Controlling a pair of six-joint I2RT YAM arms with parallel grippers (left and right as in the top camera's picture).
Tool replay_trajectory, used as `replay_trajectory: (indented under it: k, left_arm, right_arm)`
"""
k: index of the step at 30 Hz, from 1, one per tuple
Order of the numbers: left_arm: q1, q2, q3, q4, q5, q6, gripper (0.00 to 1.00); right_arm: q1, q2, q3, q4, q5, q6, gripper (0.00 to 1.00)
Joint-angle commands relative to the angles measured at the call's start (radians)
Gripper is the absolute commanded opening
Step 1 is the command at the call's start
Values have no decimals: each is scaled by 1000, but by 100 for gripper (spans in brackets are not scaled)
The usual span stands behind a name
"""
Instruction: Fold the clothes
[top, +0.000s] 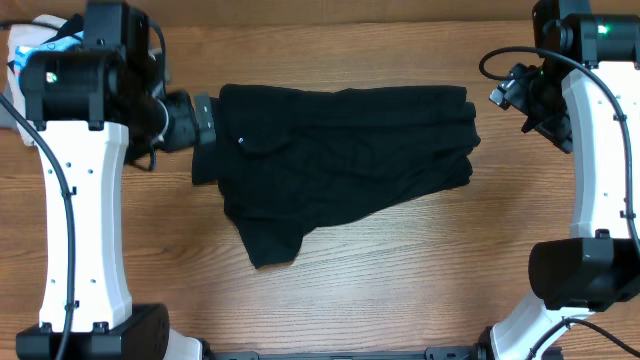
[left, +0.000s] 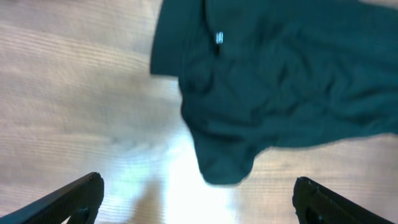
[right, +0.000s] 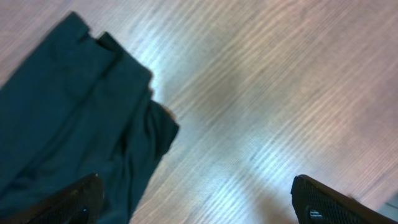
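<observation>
The black T-shirt (top: 340, 160) lies partly folded on the wooden table, with a small white mark near its left edge and one sleeve hanging toward the front. It also shows in the left wrist view (left: 286, 81) and in the right wrist view (right: 68, 118). My left gripper (left: 199, 202) is open and empty above bare wood, just off the shirt's left edge (top: 205, 120). My right gripper (right: 199, 202) is open and empty, raised to the right of the shirt (top: 520, 95).
A light blue and white cloth (top: 35, 45) lies at the far left corner behind the left arm. The arm bases stand at the front left (top: 90, 335) and front right (top: 570, 300). Bare wood (top: 400, 270) lies in front of the shirt.
</observation>
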Motion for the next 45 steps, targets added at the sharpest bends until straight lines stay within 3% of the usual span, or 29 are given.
replay_trajectory:
  k: [1, 6, 11, 17, 26, 32, 39, 43, 45]
  left_arm:
    - [5, -81, -164, -6, 40, 30, 100]
    - [0, -122, -365, 24, 66, 29, 99]
    - [-39, -121, -546, 167, 151, 27, 95]
    - [-92, -121, -737, 314, 159, -40, 93]
    - [-99, -90, -1009, 571, 160, -106, 90]
    - [-99, -33, -1067, 719, 158, -105, 87]
    - [-100, 69, -1067, 759, 135, -106, 76]
    - [-100, 123, -1067, 753, 135, -106, 61]
    - [-100, 142, -1067, 754, 135, -106, 59]
  right_arm:
    - [-11, -52, -48, 0, 34, 21, 100]
    - [-11, -52, -166, 95, -42, -90, 100]
    - [-19, -51, -320, 278, -241, -248, 100]
    - [-46, -51, -430, 370, -255, -259, 100]
    - [-55, -51, -448, 396, -255, -260, 97]
    - [-55, -50, -486, 401, -254, -260, 97]
    - [-55, -51, -554, 437, -254, -260, 97]
    - [-55, -51, -588, 461, -255, -259, 97]
    - [-55, -51, -608, 472, -256, -259, 97]
